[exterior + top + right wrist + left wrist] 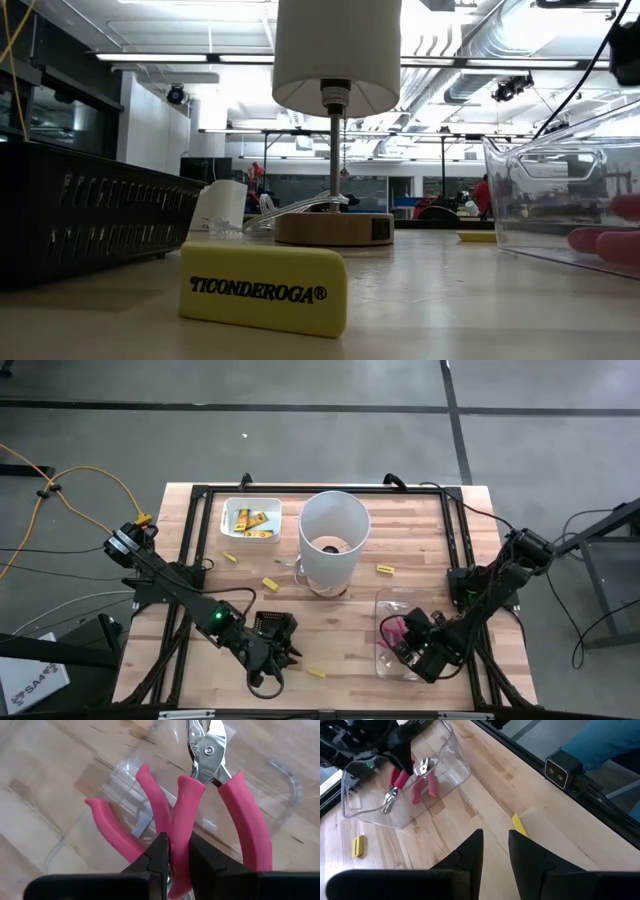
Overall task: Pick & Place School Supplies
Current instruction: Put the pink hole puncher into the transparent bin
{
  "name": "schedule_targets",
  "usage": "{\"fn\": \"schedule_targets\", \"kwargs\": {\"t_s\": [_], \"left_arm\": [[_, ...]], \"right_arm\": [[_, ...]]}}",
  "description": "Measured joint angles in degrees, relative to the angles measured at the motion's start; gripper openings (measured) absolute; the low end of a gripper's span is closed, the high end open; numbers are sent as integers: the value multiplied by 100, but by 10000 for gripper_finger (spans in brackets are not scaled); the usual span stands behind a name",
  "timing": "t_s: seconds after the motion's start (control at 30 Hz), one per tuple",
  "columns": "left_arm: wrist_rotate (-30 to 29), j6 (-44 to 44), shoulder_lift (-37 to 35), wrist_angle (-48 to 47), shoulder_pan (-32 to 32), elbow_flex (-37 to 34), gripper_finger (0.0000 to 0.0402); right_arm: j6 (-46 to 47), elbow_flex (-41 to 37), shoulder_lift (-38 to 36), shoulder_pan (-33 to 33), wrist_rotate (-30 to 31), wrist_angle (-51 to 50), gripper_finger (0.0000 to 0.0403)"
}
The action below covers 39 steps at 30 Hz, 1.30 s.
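High view: a white tray (250, 520) left of the white cylinder (332, 540) holds yellow pieces (249, 521); a clear bin (390, 660) right of it holds pink-handled tools (392, 630) under the right gripper (408, 652).

Left wrist view: the left gripper (496, 851), fingers slightly apart and empty, hovers just short of a loose yellow piece (519, 825).

Right wrist view: the right gripper (176, 856) pinches one pink handle (186, 815) inside the bin.

You see two dark, near-black jointed arms; the left arm (180, 585) carries a small green light, and black cables run along the right arm (495, 585). Each wrist view shows blunt, matte black fingers (470, 857).
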Motion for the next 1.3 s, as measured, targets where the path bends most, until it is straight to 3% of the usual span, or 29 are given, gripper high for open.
{"fn": "schedule_targets", "kwargs": {"t_s": [0.7,1.3], "left_arm": [[0,-6,0,1,0,-1,86],[0,-24,0,35,-2,0,86]], "right_arm": [[-157,-113,2,-59,-89,277,94],[-797,-113,-257,-108,-76,222,97]]}}
